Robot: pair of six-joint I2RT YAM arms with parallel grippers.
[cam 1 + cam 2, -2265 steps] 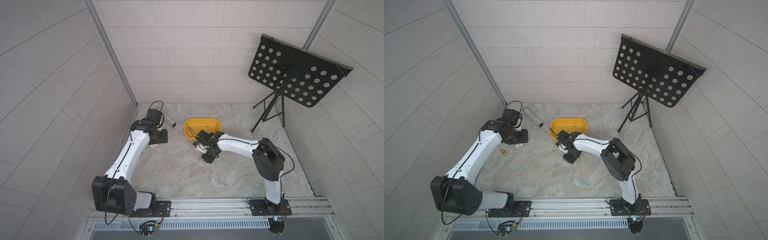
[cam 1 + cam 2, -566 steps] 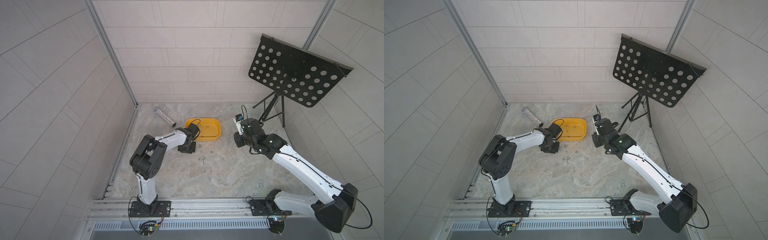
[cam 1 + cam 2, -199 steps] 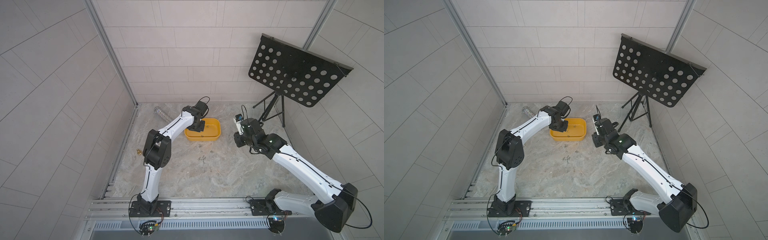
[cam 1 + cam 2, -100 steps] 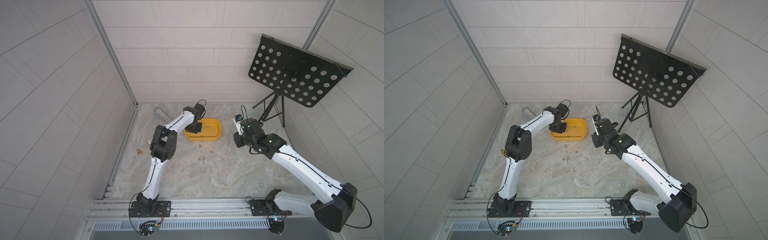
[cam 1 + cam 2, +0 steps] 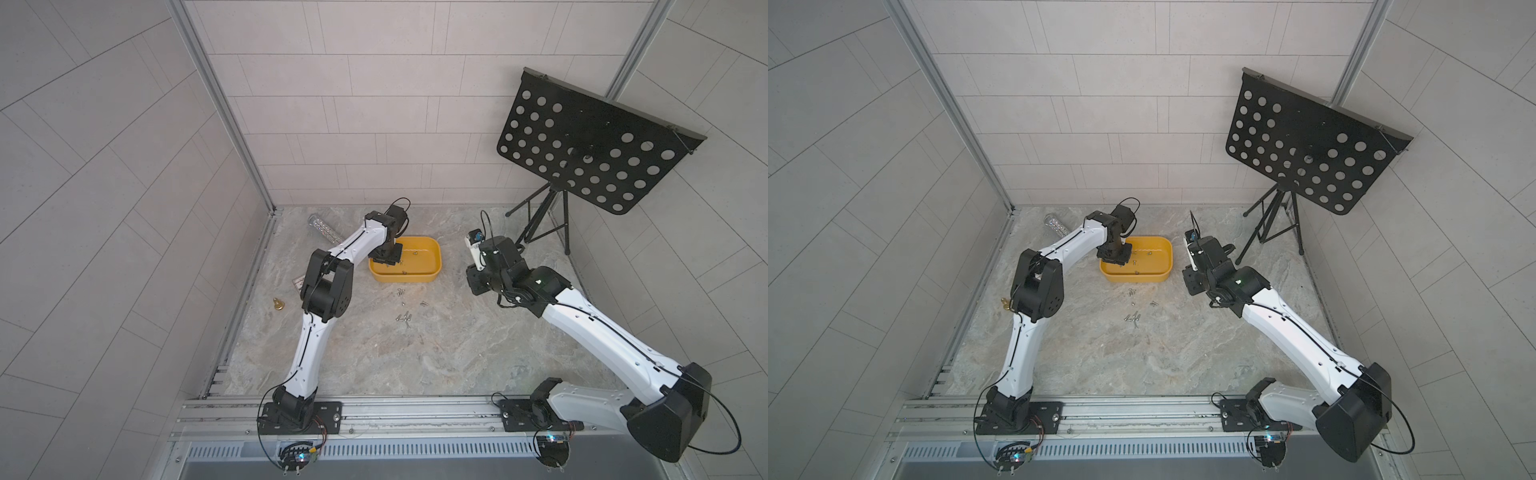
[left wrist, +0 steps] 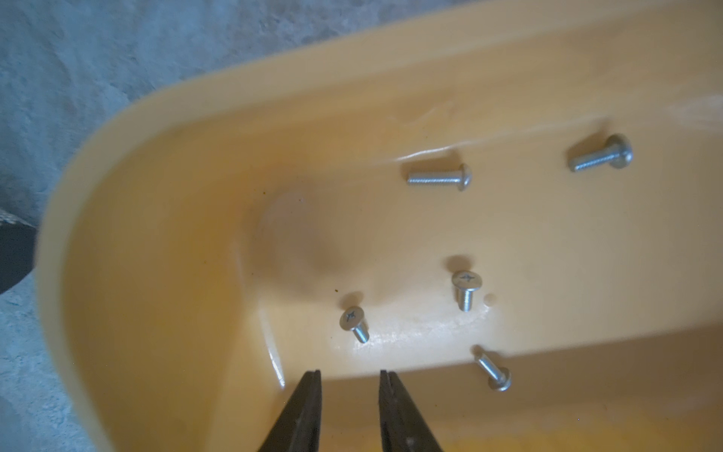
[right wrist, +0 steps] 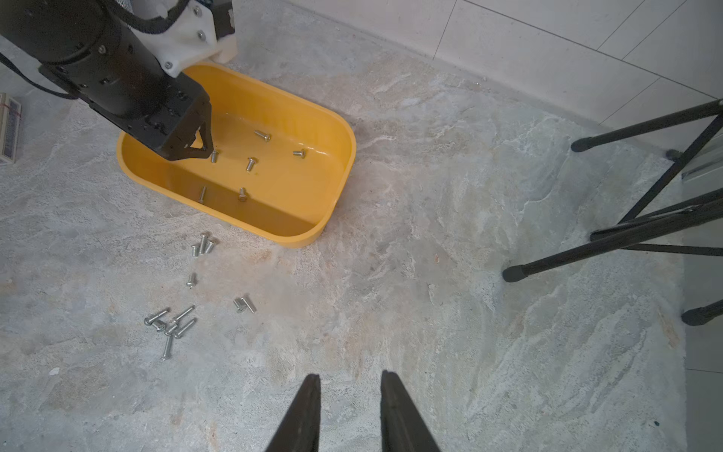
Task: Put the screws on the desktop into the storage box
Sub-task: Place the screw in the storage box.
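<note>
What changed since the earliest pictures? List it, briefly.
The left gripper swung from the left side of the grey-beige marble-patterned desktop to the loose tiny silver-grey metal screws, then over the shallow yellow plastic storage box, where its jaws stand open, empty. The right gripper withdrew from the screws to the box's right. Box, glittery silver tube and black perforated music stand stayed.
</note>
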